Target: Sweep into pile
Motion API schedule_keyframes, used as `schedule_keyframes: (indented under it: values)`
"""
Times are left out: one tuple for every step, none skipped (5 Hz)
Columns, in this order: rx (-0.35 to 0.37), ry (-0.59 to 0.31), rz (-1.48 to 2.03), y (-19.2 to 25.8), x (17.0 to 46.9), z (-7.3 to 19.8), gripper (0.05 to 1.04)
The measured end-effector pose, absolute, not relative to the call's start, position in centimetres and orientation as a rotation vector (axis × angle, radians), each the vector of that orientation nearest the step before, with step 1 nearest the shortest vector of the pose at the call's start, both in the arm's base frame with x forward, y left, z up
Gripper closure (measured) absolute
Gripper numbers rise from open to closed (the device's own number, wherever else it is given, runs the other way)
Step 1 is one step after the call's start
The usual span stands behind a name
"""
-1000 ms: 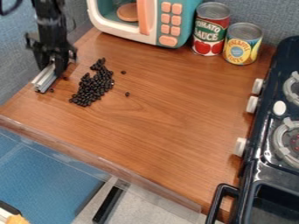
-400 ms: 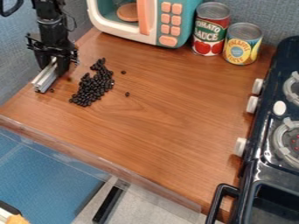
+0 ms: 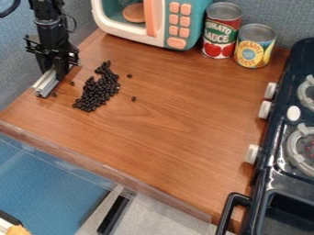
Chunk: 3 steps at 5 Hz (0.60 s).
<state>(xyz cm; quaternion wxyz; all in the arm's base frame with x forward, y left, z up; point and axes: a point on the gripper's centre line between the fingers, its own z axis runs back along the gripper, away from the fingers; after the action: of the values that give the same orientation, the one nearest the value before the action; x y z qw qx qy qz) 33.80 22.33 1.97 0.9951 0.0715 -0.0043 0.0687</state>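
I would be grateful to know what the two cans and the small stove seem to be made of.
Both cans, the red tomato one and the yellow pineapple one, look like metal with printed wraps, judging by their grey, rimmed lids. The stove has a glossy, dark body with bright reflections, perhaps plastic or enamelled metal; I can't tell which.

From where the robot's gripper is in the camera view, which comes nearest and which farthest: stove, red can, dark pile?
Nearest to the gripper first, by picture sides:
1. Dark pile, just right.
2. Red can, at the back, right of the toy microwave.
3. Stove, along the right edge.
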Motion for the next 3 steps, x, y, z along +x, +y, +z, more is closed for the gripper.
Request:
schedule_keyframes:
  values:
    - [0.137, -0.003, 0.134, 22.1, 33.8, 1.9, 0.709]
    - [0.119, 0.01, 0.126, 21.5, 33.5, 1.6, 0.709]
    - [0.098, 0.015, 0.123, 20.3, 33.5, 1.5, 0.709]
